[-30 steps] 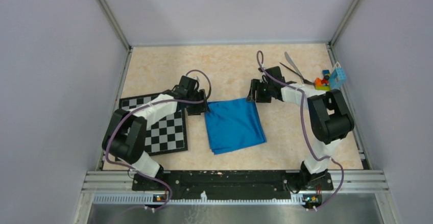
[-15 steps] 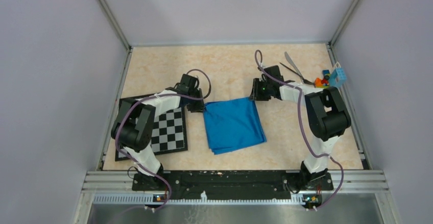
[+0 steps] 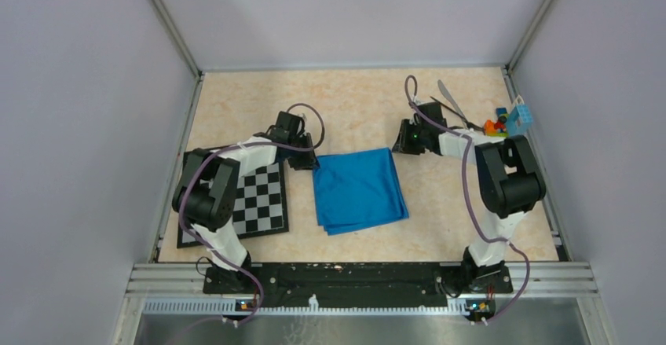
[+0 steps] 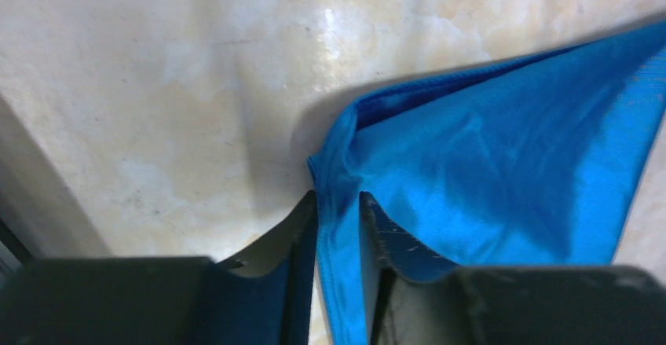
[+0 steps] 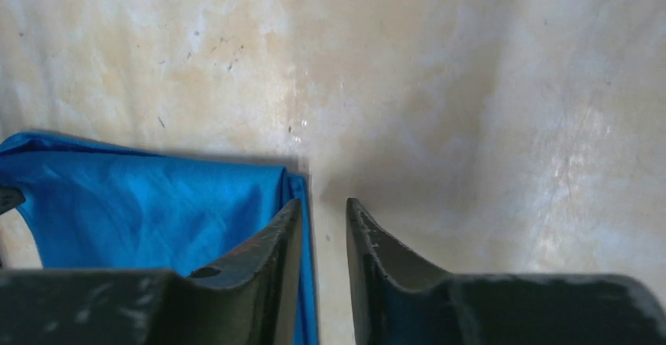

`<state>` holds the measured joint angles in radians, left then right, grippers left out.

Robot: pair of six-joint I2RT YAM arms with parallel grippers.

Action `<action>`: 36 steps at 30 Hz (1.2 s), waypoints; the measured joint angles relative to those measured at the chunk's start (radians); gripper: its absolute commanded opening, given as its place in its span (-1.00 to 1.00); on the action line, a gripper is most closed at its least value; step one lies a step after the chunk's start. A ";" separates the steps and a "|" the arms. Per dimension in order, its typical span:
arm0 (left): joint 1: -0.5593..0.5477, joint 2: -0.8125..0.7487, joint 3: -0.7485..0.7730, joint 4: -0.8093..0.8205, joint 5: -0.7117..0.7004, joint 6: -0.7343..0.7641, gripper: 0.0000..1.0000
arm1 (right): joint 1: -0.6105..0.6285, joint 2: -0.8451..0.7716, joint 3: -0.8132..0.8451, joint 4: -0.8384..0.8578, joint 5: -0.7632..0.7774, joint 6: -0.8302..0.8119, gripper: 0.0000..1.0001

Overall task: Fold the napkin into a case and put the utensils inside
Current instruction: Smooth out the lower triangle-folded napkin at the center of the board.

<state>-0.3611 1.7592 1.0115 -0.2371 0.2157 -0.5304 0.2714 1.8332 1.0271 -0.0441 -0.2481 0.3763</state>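
Napkin [image 3: 360,190] lay folded mid-tabletop [image 3: 353,105] beside the chessboard [image 3: 259,203], its far-left corner pinched tight in the left tool [image 4: 338,213], while the right tool [image 5: 323,211] stood slightly parted, empty, just off the far-right corner.

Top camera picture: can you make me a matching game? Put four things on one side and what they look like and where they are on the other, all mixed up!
Things:
1. napkin
2. chessboard
3. utensils
4. toy blocks

Looks and places:
A. colourful, by the right edge
B. black-and-white squares, left side
C. shiny blue, in the middle
D. slim, one silver and one black, far side towards the right

Pairs: 1-C, 2-B, 3-D, 4-A
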 measured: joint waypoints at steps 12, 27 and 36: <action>-0.051 -0.362 -0.235 0.003 0.156 -0.055 0.05 | 0.064 -0.426 -0.245 -0.242 -0.019 0.008 -0.06; -0.277 -0.619 -0.426 -0.111 0.075 -0.185 -0.08 | 0.393 -0.541 -0.299 -0.558 0.230 0.115 -0.12; -0.278 -0.666 -0.468 -0.132 0.055 -0.223 -0.07 | 0.550 -0.427 -0.176 -0.662 0.475 0.171 -0.05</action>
<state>-0.6388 1.0935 0.5434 -0.3687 0.2710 -0.7532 0.8211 1.4059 0.8513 -0.7063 0.2264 0.5476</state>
